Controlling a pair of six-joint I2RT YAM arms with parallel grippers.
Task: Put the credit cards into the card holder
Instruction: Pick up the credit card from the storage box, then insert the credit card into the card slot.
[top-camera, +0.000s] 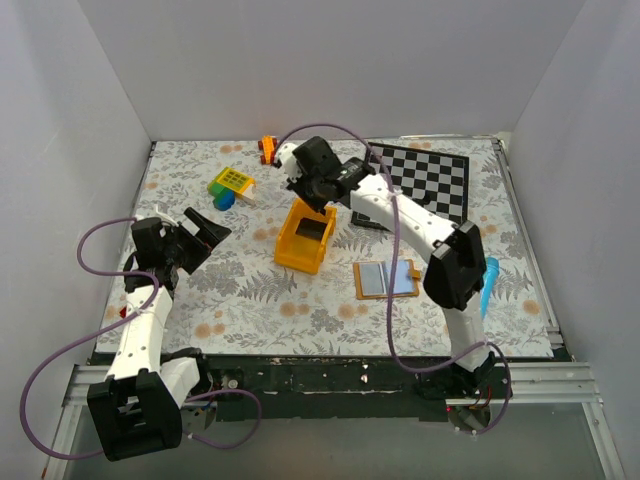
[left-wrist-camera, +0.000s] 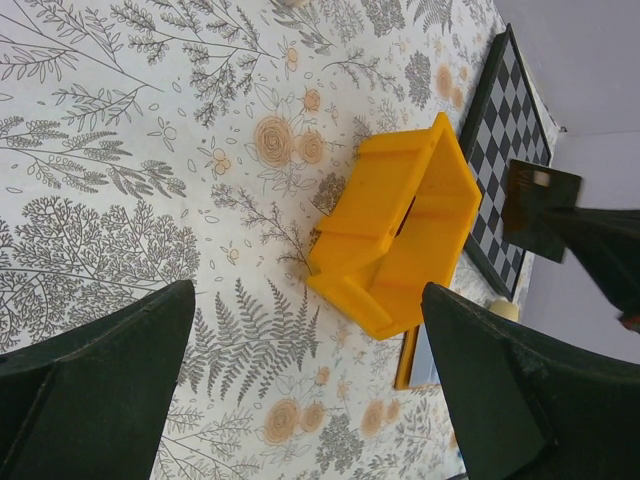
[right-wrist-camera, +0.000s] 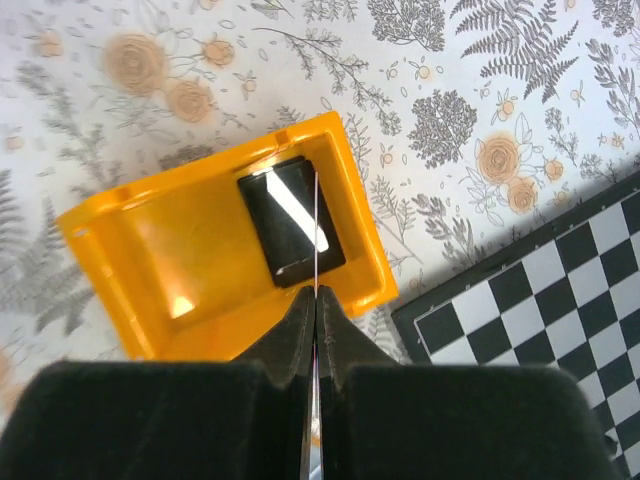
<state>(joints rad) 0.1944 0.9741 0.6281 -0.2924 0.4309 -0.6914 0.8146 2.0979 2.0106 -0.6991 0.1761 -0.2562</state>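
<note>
Top external view: on the table (top-camera: 250, 300), the chequered board (top-camera: 430, 180) lies at 2 o'clock of the yellow bin (top-camera: 298, 256). The card holder (top-camera: 385, 279) lies spread open at 4 o'clock of the bin, pale inside up, likely so a card can slide in. The right gripper (right-wrist-camera: 316, 295) hangs over the bin, clenched on a credit card (left-wrist-camera: 540, 205). This card is thin, black and glossy, pinched on edge, probably to carry it clear. Another black card (right-wrist-camera: 290, 225) lies flat on the bin floor. At 9 o'clock the left gripper (top-camera: 208, 230) is spread wide and holds nothing.
</note>
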